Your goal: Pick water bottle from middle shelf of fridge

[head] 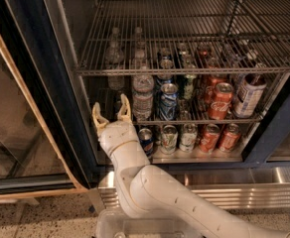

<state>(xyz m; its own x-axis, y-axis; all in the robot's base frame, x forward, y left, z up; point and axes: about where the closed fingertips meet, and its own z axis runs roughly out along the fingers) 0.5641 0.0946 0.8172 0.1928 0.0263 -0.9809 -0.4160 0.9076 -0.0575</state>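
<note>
The water bottle, clear and ribbed, stands at the front left of the middle shelf, a wire rack inside the fridge. My gripper is at the shelf's left end, just left of the bottle and about level with its lower half. Its two cream fingers point up and into the fridge, spread apart with nothing between them. The right finger is close to the bottle; I cannot tell if it touches. My white arm rises from the bottom of the view.
Right of the bottle stand a blue can, a green can, a red cola can and a white labelled bottle. Several cans line the floor below. An upper rack hangs overhead. The glass door is at left.
</note>
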